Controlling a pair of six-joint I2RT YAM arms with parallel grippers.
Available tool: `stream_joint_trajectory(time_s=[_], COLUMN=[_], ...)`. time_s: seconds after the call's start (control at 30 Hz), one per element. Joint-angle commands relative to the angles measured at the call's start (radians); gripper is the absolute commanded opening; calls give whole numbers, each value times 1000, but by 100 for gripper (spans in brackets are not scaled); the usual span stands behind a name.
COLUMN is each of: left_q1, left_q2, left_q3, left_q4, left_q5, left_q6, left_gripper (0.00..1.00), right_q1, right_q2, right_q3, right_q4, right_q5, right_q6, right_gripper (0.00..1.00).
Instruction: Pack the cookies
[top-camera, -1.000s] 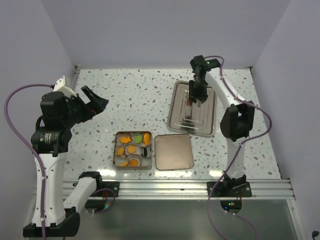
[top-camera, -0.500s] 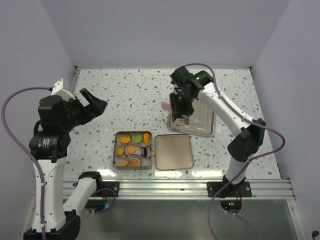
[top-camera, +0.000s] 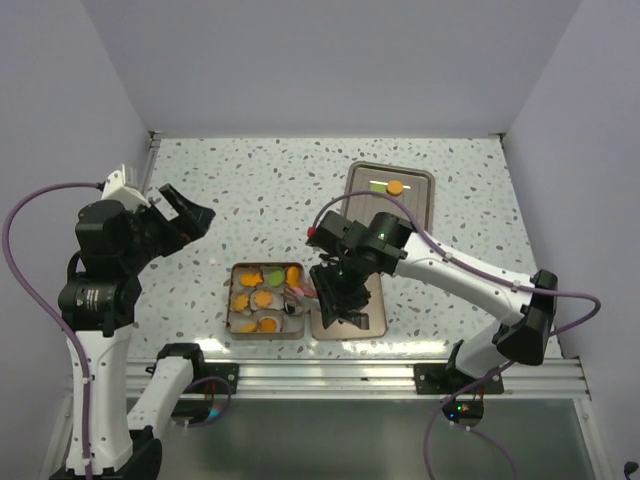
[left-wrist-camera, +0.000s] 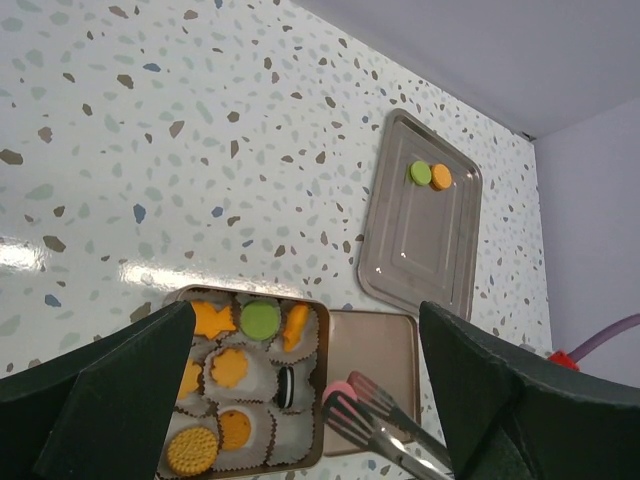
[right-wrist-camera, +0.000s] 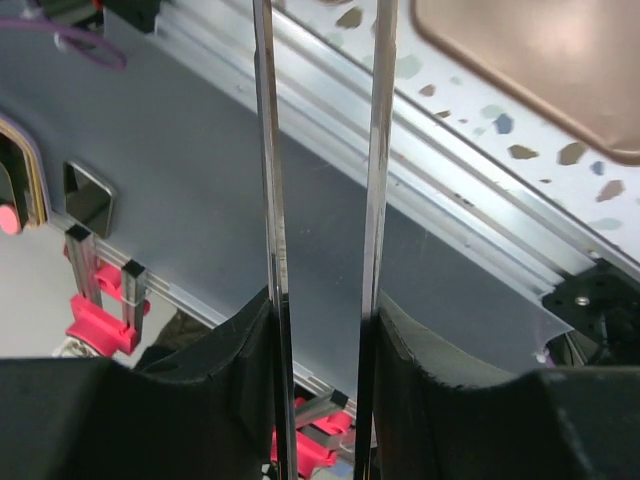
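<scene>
An open tin (top-camera: 235, 300) near the front holds several cookies in white paper cups: orange ones (left-wrist-camera: 229, 367), a green one (left-wrist-camera: 260, 320) and a black one (left-wrist-camera: 286, 385). My right gripper (top-camera: 335, 292) is shut on metal tongs (left-wrist-camera: 378, 428). The tong tips pinch a pink cookie (left-wrist-camera: 337, 389) just above the tin's right edge. In the right wrist view only the tong arms (right-wrist-camera: 272, 200) show between my fingers (right-wrist-camera: 430, 350). A green cookie (top-camera: 378, 186) and an orange cookie (top-camera: 396, 187) lie on the steel tray (top-camera: 400, 225) at the back. My left gripper (top-camera: 186, 210) is open, empty, raised at the left.
The tin's lid (top-camera: 355, 312) lies flat right of the tin, partly under my right arm. The aluminium rail (top-camera: 330, 378) runs along the table's near edge. Side walls close in left and right.
My right arm has swung from the back tray down to the front, carrying the pink cookie in the tongs to the tin's right edge. The left arm has barely moved.
</scene>
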Motion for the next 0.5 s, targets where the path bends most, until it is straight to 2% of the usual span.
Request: stream_joint_trajectory(time_s=[0.0,0.17,0.47], left_q1=[-6,-6,-6], left_q2=[-21,-42,-95], left_q3=[-11,-16,-39], left_q4=[-4,-20,-50], left_q5=[10,7,-1], left_q6=[-13,-17,-33], left_gripper=[100,100,100], right_q1=[82,131,134], right_q2=[-20,-17,17], right_q3=[-30,-66,-104], right_q4=[77,103,123], right_q5=[-27,-12,0], right_q6=[91,117,114], right_gripper=[35,34,33])
